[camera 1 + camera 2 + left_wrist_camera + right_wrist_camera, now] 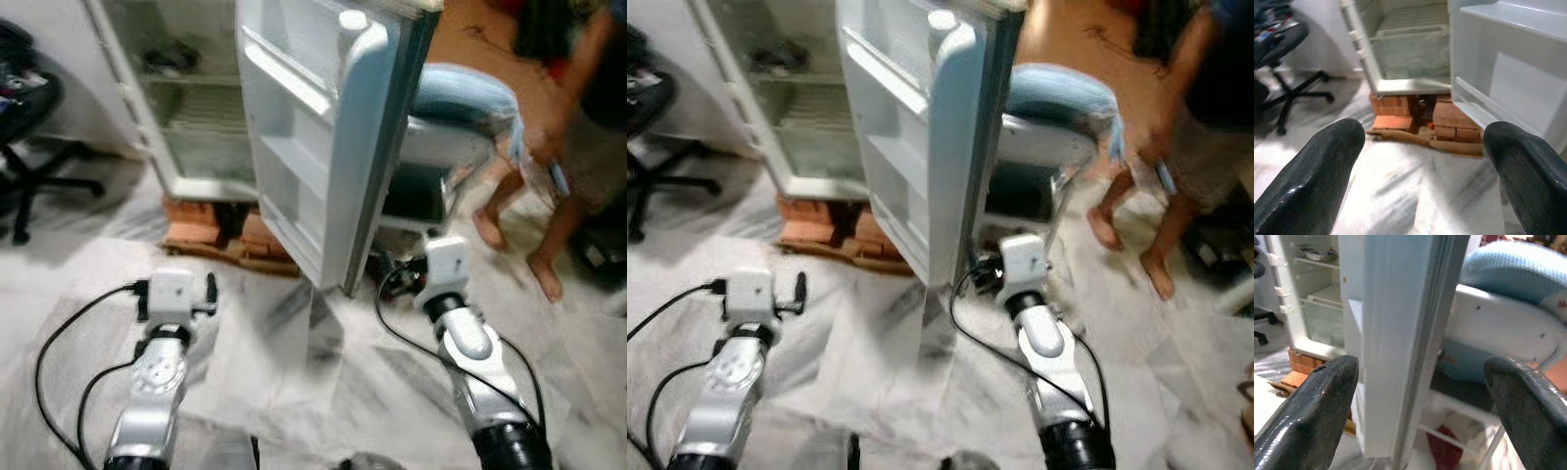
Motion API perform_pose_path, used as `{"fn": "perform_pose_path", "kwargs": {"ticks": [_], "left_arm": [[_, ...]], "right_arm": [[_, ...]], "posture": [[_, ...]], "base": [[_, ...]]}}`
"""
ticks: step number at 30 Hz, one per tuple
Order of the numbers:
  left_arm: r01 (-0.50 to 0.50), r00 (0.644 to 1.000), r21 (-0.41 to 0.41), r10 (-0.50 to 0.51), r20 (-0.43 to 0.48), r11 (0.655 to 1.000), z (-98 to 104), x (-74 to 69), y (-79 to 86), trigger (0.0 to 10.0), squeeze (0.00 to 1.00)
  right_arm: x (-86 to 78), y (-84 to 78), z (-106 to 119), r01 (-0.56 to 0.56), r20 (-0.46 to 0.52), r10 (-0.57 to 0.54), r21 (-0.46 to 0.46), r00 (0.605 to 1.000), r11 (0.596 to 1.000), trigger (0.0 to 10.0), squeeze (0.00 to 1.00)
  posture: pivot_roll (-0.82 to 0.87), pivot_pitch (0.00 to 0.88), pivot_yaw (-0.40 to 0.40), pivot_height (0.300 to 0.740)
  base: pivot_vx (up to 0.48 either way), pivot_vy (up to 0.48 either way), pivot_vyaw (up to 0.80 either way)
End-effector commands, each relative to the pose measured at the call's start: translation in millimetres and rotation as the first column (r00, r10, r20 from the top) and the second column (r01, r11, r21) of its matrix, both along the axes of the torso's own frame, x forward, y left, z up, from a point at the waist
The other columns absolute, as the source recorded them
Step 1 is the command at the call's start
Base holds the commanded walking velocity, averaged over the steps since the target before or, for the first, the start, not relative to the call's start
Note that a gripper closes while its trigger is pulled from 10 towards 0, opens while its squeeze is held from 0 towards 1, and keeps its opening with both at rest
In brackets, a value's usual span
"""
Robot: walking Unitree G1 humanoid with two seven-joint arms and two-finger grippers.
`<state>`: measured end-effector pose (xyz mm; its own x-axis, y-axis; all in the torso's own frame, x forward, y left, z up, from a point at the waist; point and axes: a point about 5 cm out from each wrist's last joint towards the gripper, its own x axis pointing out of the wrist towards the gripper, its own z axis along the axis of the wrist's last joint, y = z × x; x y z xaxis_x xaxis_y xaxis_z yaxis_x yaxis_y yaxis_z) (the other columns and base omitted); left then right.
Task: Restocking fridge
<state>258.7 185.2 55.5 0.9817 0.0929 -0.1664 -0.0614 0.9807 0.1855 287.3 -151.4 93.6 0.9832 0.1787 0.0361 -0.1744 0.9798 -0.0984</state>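
Note:
A white fridge (196, 108) stands open on red bricks (211, 230). Its door (304, 147) swings out toward me, and a white-capped bottle stands on its top shelf. A dark item (171, 59) lies on an upper shelf inside. My left gripper (1422, 132) is held low over the marble floor, facing the bricks and the fridge's lower compartment; it is open with nothing between its fingers (1327, 156). My right gripper (1420, 364) is open too, and the door's outer edge (1396, 333) stands just ahead of its gap.
A person (578, 117) stands barefoot at the right, beside a chair with a blue cushion (460, 98). A black office chair (29, 147) sits at the left. Flattened cardboard (1449, 144) lies in front of the bricks. Cables loop from both grippers back along the arms.

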Motion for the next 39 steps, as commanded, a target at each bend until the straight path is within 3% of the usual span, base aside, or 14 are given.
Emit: {"fn": "perform_pose_path", "kwargs": {"ticks": [1,8,39], "left_arm": [[-0.028,1.000,0.019,0.029,-0.006,0.999,-0.3,-0.9,9.2,10.0,0.00],[-0.038,0.999,0.009,0.038,0.005,0.999,0.1,-1.2,10.5,10.0,0.00],[0.004,0.999,-0.022,-0.003,0.036,1.000,4.4,1.9,5.8,10.0,0.00]], "right_arm": [[1.4,8.9,2.9,-0.036,0.014,0.035,0.005,0.999,0.999,10.0,0.00],[1.6,9.3,2.9,-0.037,0.016,0.037,0.002,0.999,0.999,10.0,0.00],[5.9,4.2,3.5,0.014,0.025,-0.014,-0.017,1.000,1.000,10.0,0.00]], "posture": [[0.08,0.081,-0.047,0.740],[0.08,0.082,-0.046,0.740],[0.08,0.076,-0.047,0.740]], "base": [[0.000,-0.326,0.80],[0.000,-0.089,0.75],[0.261,0.000,0.00]]}}
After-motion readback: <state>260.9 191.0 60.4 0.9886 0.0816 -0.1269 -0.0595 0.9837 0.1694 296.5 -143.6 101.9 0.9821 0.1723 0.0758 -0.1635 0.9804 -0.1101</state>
